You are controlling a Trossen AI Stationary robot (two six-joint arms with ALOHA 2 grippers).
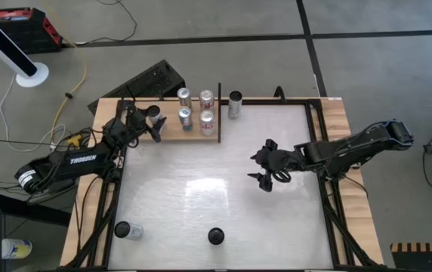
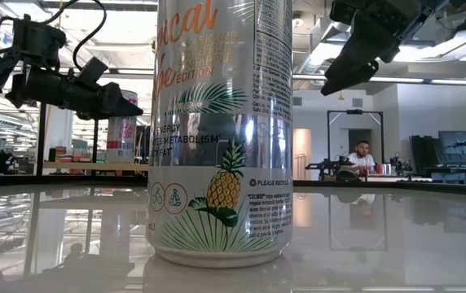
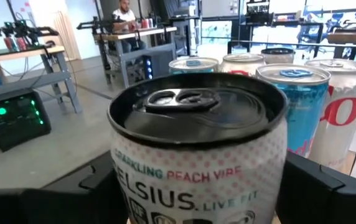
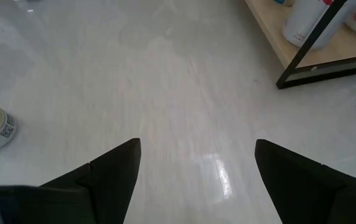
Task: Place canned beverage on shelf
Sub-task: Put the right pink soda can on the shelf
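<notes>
From the high view, the shelf (image 1: 172, 130) sits at the far left of the white table (image 1: 216, 189), a pale wood board with a thin black upright (image 1: 219, 113) on its right edge. Four cans (image 1: 195, 109) stand on it in a little block, and a dark-topped can (image 1: 154, 112) is at its left end with the left gripper (image 1: 149, 121) right around it. Another can (image 1: 235, 104) stands just off the shelf, right of the upright. The right gripper (image 1: 264, 168) hovers over the middle-right of the table, nothing in it. Two more cans wait near the front edge: one upright at the left, one upright (image 1: 215, 236) in the middle.

Low view is mostly that front-middle can, the pineapple can (image 2: 221, 130), filling the frame. The left gripper shows up high on the left, the right one up top on the right, clear of the table. There's a person (image 2: 362, 155) seated way back in the room.

Left wrist view: the peach can (image 3: 198, 146) sits between the dark fingers (image 3: 327, 193), which look spread a bit and I can't tell for sure if they're pressing on it. The other shelf cans are just behind it.

Right wrist view: fingers (image 4: 106, 174) well apart over bare table, shelf corner (image 4: 302, 50) off ahead.
</notes>
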